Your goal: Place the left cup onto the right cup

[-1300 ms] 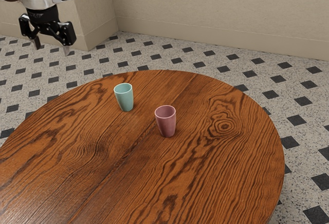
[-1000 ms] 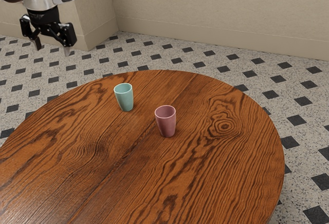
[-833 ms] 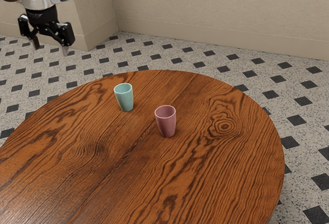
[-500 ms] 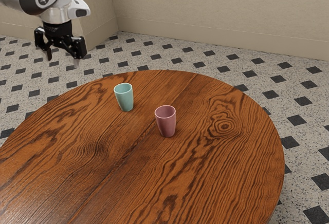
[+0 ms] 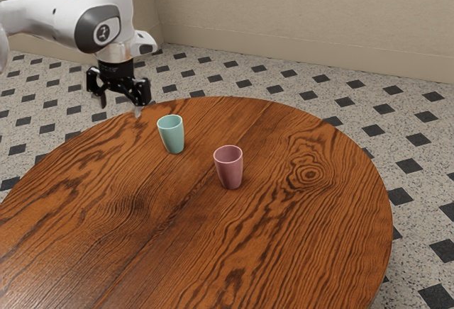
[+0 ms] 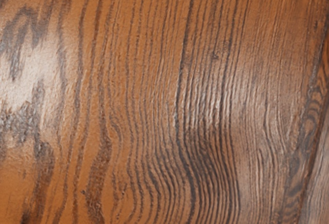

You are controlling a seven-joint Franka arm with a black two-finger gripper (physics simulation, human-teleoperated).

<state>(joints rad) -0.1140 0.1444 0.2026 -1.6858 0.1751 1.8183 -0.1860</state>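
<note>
Room: a beige wall (image 5: 319, 11) and a speckled floor (image 5: 298, 82) with dark diamond tiles lie beyond the gripper, toward the far side of the scene.

Table (image 5: 284, 238): round, dark-grained wood. Its far edge on the exterior view's left passes just beneath the gripper. In the wrist view the table (image 6: 164, 100) surface lies directly under the hand.

Arm (image 5: 64, 18): white, entering from the exterior view's upper left, with the wrist pointed downward.

Gripper (image 5: 120, 108): black, two fingers spread wide and pointing down, with nothing between them. It hangs above the table edge, clear of the surface – no contact with either cup.

Teal cup (image 5: 170, 133): the left cup of the task. It stands upright on the table, near the gripper, to the gripper's side toward the exterior view's right and lower than the fingertips. It is not held.

Pink cup (image 5: 228, 166): the right cup. It stands upright on the table, beyond the teal cup as seen from the gripper – farther toward the exterior view's right and nearer the camera. The two cups stand apart, not touching
</note>
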